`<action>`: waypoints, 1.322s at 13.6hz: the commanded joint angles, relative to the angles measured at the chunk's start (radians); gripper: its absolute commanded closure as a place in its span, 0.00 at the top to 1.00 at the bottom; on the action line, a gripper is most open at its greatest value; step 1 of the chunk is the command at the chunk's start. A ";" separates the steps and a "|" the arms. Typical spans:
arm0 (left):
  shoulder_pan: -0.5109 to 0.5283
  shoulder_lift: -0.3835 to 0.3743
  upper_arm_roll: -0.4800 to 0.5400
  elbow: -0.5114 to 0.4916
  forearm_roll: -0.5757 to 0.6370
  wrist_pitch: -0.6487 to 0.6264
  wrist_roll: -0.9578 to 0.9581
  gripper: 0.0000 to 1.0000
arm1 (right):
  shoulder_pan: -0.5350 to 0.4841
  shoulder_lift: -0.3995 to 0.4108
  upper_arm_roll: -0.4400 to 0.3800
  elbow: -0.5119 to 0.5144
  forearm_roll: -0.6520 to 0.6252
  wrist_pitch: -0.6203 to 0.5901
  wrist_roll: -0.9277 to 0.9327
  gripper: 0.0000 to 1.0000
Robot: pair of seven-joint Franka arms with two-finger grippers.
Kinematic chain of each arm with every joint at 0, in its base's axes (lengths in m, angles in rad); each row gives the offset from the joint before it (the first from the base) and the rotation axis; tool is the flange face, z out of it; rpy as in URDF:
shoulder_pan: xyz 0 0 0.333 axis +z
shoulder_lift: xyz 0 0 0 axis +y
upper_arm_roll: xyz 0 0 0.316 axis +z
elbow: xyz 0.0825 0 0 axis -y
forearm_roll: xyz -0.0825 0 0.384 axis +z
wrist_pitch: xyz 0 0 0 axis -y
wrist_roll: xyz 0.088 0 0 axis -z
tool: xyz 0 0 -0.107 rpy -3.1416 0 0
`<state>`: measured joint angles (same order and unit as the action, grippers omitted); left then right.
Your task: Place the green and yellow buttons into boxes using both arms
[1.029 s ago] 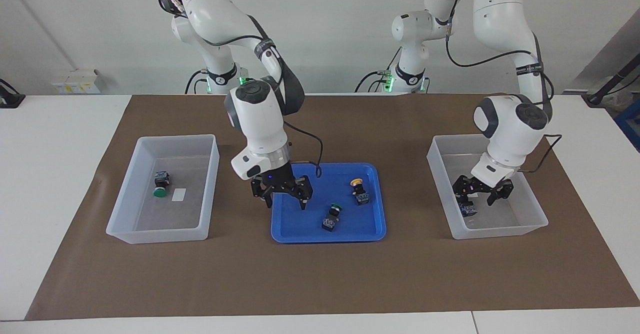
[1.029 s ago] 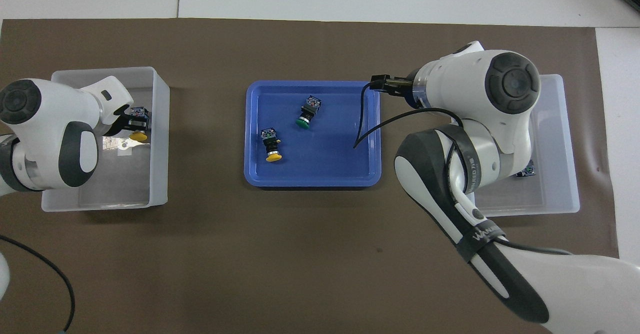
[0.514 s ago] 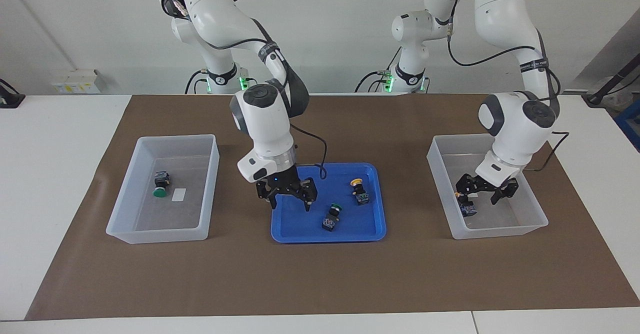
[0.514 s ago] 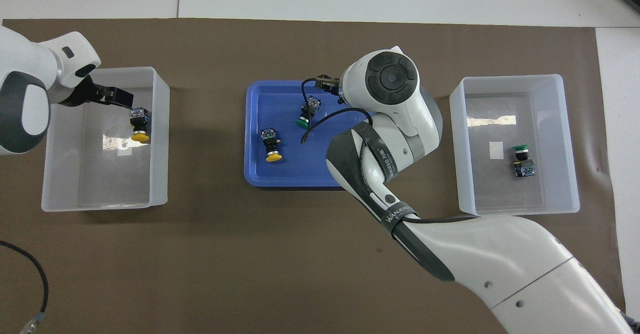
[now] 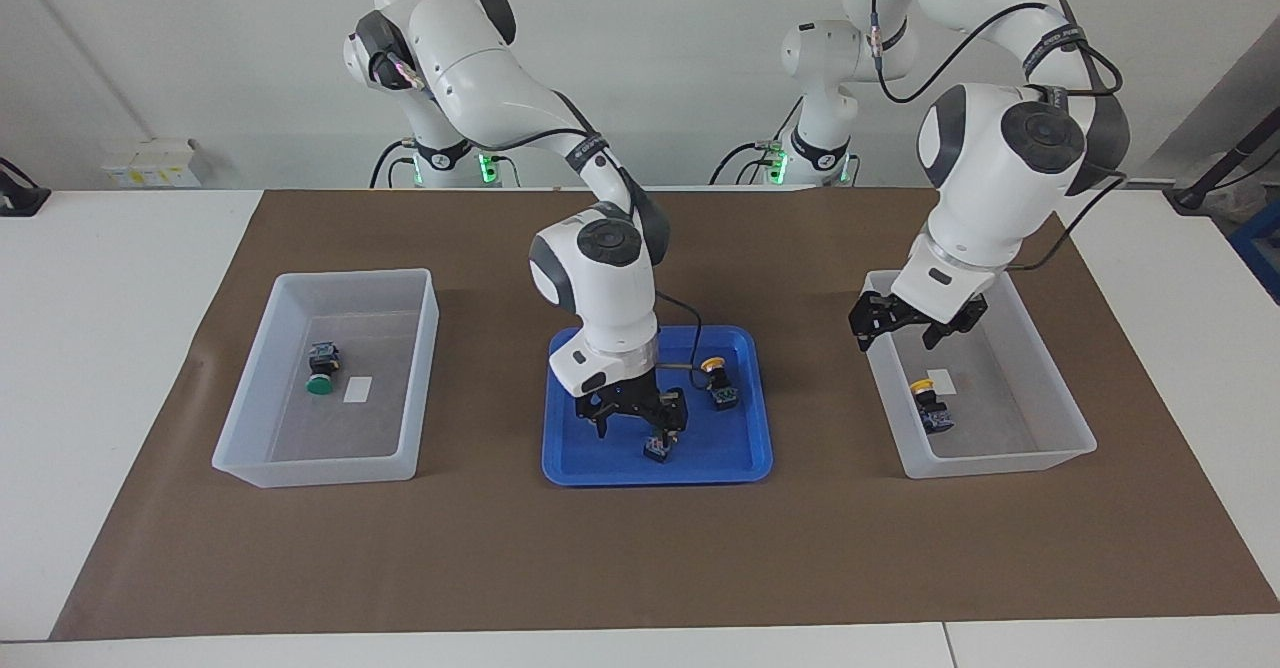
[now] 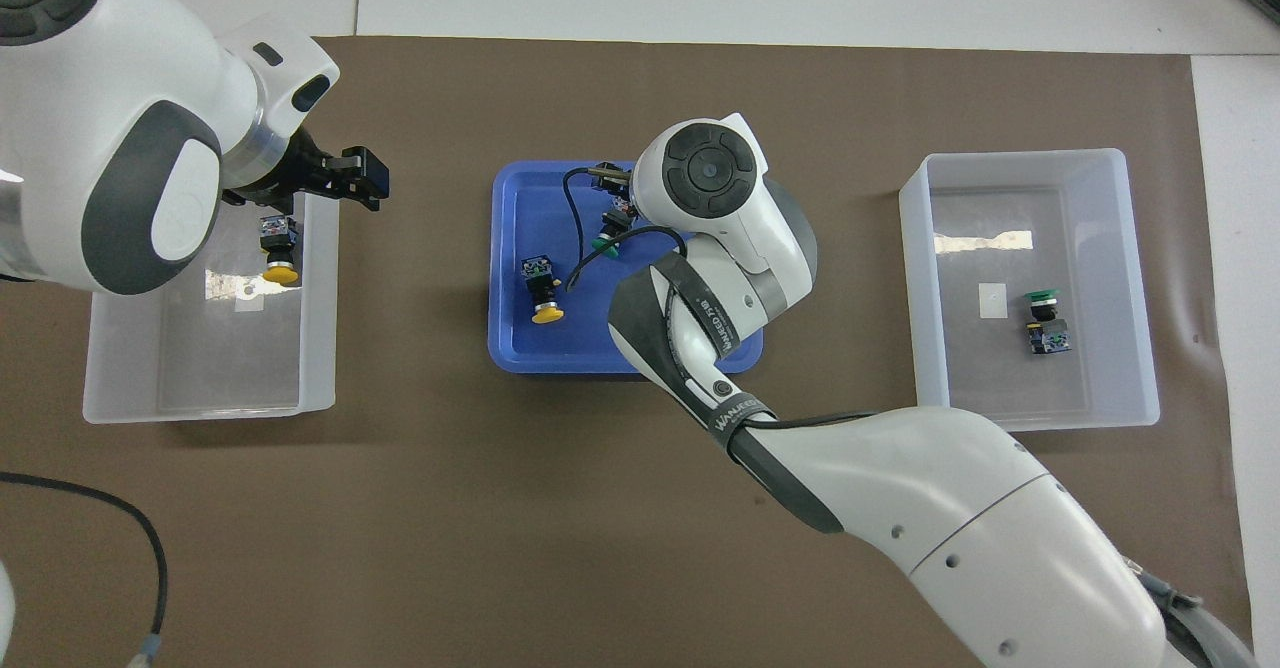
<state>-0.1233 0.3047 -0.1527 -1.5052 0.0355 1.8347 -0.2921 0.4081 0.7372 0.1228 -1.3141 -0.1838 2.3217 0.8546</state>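
Observation:
My right gripper is open and low in the blue tray, its fingers about a green button that lies on its side. My wrist hides a small part of that button in the overhead view. A yellow button lies in the tray beside it. My left gripper is open and empty, raised over the tray-side rim of its box. A yellow button lies in that box. The other box holds a green button.
A brown mat covers the white table under both boxes and the tray. Each box has a small white label on its floor. A black cable loops from my right wrist over the tray.
My right gripper moved across the tray and came down over the green button. My left gripper rose out of its box toward the tray, leaving the yellow button on the box floor.

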 commanded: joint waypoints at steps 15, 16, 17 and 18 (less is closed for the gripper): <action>-0.199 0.017 0.010 -0.408 0.004 0.627 -0.424 0.69 | 0.025 0.025 0.003 -0.071 -0.014 0.143 0.060 0.00; -0.197 0.019 0.009 -0.408 0.004 0.629 -0.423 0.69 | 0.026 0.019 0.001 -0.068 -0.014 0.137 0.064 0.00; -0.197 0.019 0.009 -0.408 0.004 0.629 -0.423 0.69 | 0.026 0.010 0.000 -0.068 -0.014 0.130 0.064 0.00; -0.196 0.019 0.010 -0.408 0.004 0.630 -0.423 0.68 | 0.023 -0.005 0.000 -0.070 -0.014 0.113 0.063 0.00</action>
<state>-0.3119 0.3324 -0.1551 -1.9004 0.0352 2.4449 -0.7014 0.4366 0.7648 0.1214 -1.3678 -0.1825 2.4484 0.8833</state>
